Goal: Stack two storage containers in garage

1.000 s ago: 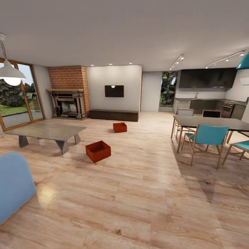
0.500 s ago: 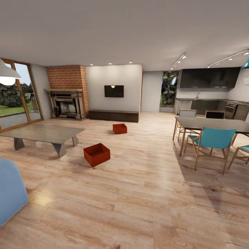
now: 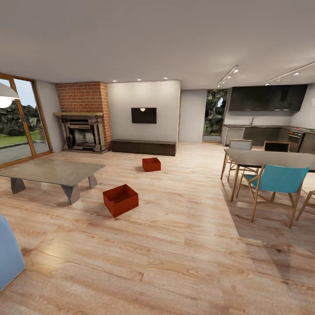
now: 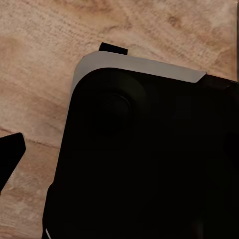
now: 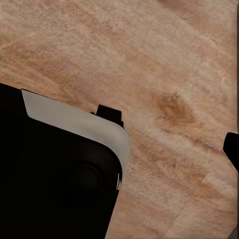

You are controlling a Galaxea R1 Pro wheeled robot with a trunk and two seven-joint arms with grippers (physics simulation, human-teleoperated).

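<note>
Two orange-red open-topped storage containers rest on the light wood plank floor [image 3: 183, 245] of the living room. The nearer container [image 3: 120, 200] lies just right of the low coffee table [image 3: 52, 171]. The farther container [image 3: 151, 164] sits in front of the dark TV bench [image 3: 143, 146]. Both are several steps ahead of me. My left gripper [image 4: 119, 154] hangs over the planks beside my dark base [image 4: 149, 159], one fingertip [image 4: 9, 155] at the picture's edge. My right gripper [image 5: 119, 149] hangs likewise, one fingertip [image 5: 232, 148] at the edge. Both are open and hold nothing.
A brick fireplace [image 3: 84, 118] and wall TV [image 3: 144, 115] are at the back. A blue sofa corner [image 3: 8, 256] is at the near left. The dining table [image 3: 271, 158] with teal chairs [image 3: 275, 181] stands at the right, the kitchen behind it.
The whole head picture has shifted: the sofa slides out at the left and the dining set drifts right, so the camera moved. The containers stay where they were.
</note>
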